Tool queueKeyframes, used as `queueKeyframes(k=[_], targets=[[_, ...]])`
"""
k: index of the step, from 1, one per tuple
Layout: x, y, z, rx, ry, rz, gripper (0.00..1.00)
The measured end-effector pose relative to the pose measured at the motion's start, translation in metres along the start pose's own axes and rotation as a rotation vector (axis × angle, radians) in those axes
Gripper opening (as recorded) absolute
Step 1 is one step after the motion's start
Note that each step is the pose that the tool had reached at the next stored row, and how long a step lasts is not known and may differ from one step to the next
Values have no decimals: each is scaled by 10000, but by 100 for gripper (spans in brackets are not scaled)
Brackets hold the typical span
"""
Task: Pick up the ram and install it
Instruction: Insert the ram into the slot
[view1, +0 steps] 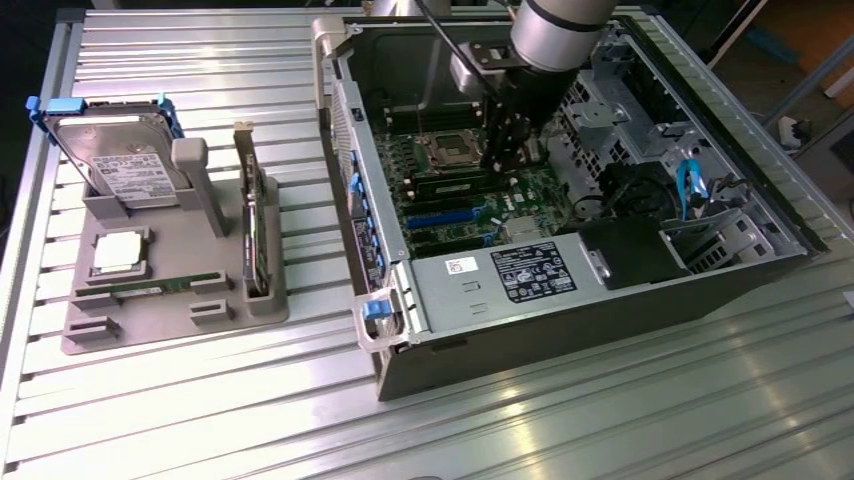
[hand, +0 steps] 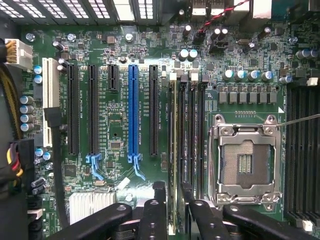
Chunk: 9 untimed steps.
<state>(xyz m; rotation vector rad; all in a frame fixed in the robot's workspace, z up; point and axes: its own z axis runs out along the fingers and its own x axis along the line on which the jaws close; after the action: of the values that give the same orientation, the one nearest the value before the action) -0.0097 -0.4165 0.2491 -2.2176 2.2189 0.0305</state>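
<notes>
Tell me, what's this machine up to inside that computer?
A robot arm's gripper hangs inside an open computer case, right above the motherboard's memory slots beside the empty CPU socket. Outside the case, a green ram stick lies in a gray parts tray with a hard drive.

Ribbed metal table (view1: 561, 430) with a grey holder tray (view1: 134, 335) beside an open computer case (view1: 534, 355).
</notes>
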Motion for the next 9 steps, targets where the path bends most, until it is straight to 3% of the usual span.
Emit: queueKeyframes(k=[2,9], targets=[[-2,1,-96,0,5,0,25],[-5,3,-270,0,41,1,25]])
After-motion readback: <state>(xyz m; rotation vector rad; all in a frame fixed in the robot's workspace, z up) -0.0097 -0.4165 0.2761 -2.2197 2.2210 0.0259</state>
